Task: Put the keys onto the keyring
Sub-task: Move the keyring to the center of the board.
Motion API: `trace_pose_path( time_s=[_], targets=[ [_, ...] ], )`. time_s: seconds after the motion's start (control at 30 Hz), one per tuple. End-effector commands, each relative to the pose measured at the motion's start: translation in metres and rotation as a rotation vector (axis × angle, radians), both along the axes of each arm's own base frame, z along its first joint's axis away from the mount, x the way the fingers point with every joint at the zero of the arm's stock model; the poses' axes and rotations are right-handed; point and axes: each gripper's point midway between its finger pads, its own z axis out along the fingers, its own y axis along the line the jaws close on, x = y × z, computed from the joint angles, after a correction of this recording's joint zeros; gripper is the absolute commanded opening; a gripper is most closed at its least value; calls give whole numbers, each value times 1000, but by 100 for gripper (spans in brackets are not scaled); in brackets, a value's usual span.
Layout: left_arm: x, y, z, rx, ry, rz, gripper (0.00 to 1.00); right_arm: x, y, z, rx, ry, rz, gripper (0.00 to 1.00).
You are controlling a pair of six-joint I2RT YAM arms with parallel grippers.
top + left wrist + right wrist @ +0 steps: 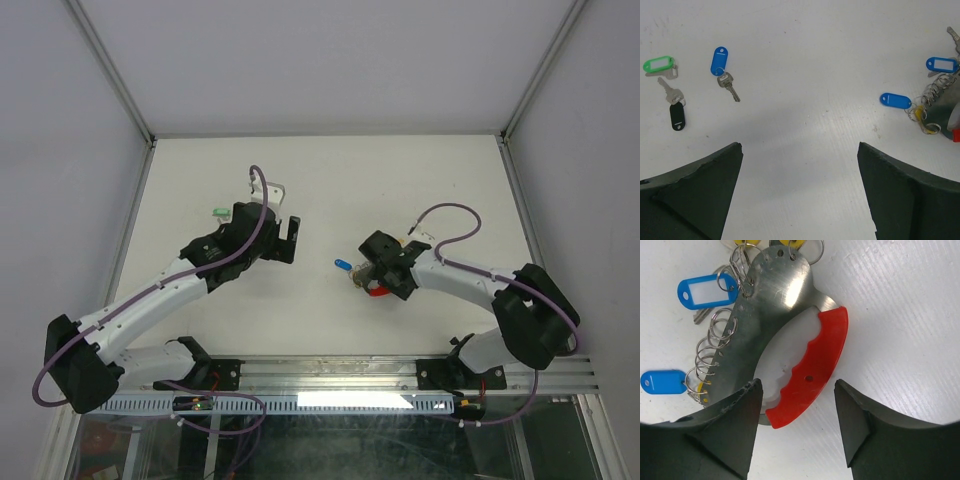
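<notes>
Three loose keys lie on the white table in the left wrist view: one with a green tag (659, 65), one with a blue tag (720, 61) and one with a black tag (676, 116). My left gripper (799, 145) is open and empty, above bare table, near side of them. The keyring has a red arc (815, 367), a metal plate (770, 300), wire rings (715, 337), a blue-framed tag (705, 290) and a blue tag (662, 381). My right gripper (797, 382) is open, its fingers either side of the arc's lower end. The top view shows both grippers, left (290, 240) and right (372, 278).
Yellow caps (795, 244) hang at the plate's top edge. The keyring bunch also shows at the right edge of the left wrist view (935, 92). In the top view only the green tag (222, 211) shows beside the left arm. Grey walls enclose the table.
</notes>
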Motion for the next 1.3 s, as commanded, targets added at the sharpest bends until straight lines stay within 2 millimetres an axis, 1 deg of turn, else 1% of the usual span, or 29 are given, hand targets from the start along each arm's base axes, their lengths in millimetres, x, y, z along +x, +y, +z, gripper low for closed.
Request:
trace_pose_path(
  time_s=[0.0, 0.1, 0.2, 0.27, 0.37, 0.43, 0.47, 0.53, 0.63, 0.73, 0.83, 0.87, 0.9, 1.0, 1.1, 1.23, 1.27],
  targets=[
    [5, -1, 23, -47, -73, -5, 96, 15, 2, 8, -23, -56, -41, 59],
    [4, -1, 24, -48, -75, -6, 96, 10, 3, 0, -38, -23, -12, 53],
    [4, -1, 24, -48, -74, -6, 96, 6, 4, -7, -52, 17, 23, 51],
    [4, -1, 23, -47, -73, -6, 96, 2, 4, -12, -69, 44, 56, 48],
    [5, -2, 22, -45, -71, -7, 96, -2, 4, -18, -83, 73, 119, 39],
    [5, -2, 22, -44, -68, -8, 96, 1, 7, -18, -78, 61, 169, 34],
    [5, -2, 21, -43, -66, -10, 96, 5, 12, -18, -73, 50, 223, 33],
    [5, -2, 21, -42, -67, -9, 96, 8, 26, -16, -63, 43, 412, 29],
    [4, -2, 21, -42, -67, -9, 96, 13, 51, -11, -28, 19, 636, 25],
    [5, -1, 21, -39, -68, -7, 96, 13, 73, -6, -4, 0, 808, 26],
    [5, 0, 21, -37, -70, -2, 96, 14, 84, -4, -46, -2, 912, 25],
    [5, 0, 21, -37, -70, -1, 96, 15, 84, -6, -71, 6, 919, 25],
    [5, 0, 20, -36, -69, 1, 96, 18, 79, -9, -105, 23, 900, 25],
    [6, 1, 19, -32, -71, 7, 96, 30, 54, -18, -228, 86, 796, 25],
    [6, 1, 18, -29, -70, 11, 96, 45, 24, -29, -287, 156, 681, 25],
    [6, 2, 16, -26, -65, 14, 96, 76, -13, -29, -299, 165, 547, 25],
    [6, 1, 16, -25, -64, 13, 96, 83, -17, -27, -298, 155, 541, 25]
  ],
)
